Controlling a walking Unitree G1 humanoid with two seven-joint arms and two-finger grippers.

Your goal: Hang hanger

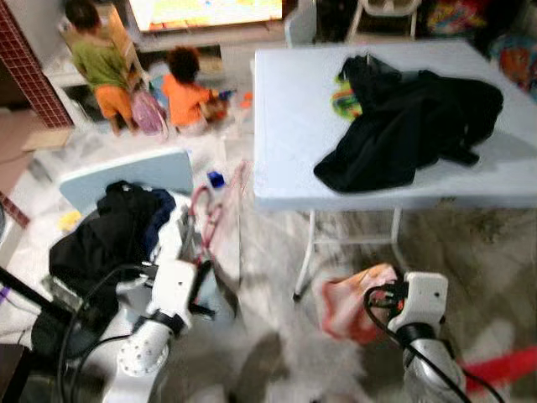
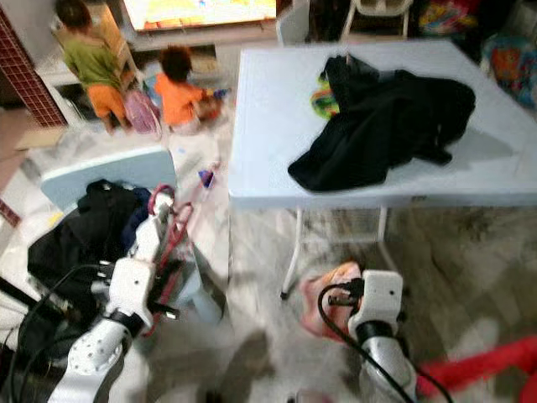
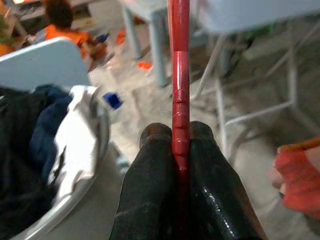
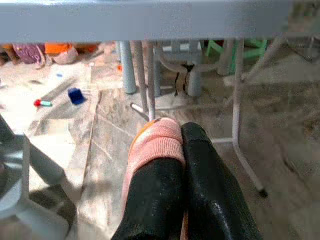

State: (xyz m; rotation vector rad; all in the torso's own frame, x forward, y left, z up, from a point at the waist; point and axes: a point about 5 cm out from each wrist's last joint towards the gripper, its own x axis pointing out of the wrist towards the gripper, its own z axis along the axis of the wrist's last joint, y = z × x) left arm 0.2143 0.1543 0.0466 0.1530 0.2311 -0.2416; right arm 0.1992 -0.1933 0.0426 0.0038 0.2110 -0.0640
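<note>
The left end effector (image 3: 180, 145) is clamping a red hanger (image 3: 180, 75) between its 2 black fingers (image 3: 150, 190), the fingers pressing together on the thin red bar. From the wrist view the bar is running straight away from the fingers and getting cut off at the frame edge, so its hook is not showing there. In the head views the hanger (image 1: 210, 218) is blurring into pinkish-red loops just beside a basket (image 3: 75, 200) heaped with dark clothes (image 1: 105, 231), and its full shape is hard to make out.

The right end effector (image 4: 180, 145) is gripping a pink cloth (image 4: 155, 145), its 2 fingers closing together with the fabric draping over 1 of them. In the left eye view the same cloth (image 1: 348, 302) is hanging low in front of the white tabletop's (image 1: 289, 134) metal legs.

A black garment (image 1: 411, 126) is lying crumpled on the tabletop, partly covering a green-and-yellow item (image 1: 342, 99) too hidden to identify. 2 children (image 1: 185, 92) are sitting and standing on the floor by a bright screen (image 1: 201, 10), which is being cut off at the top.
</note>
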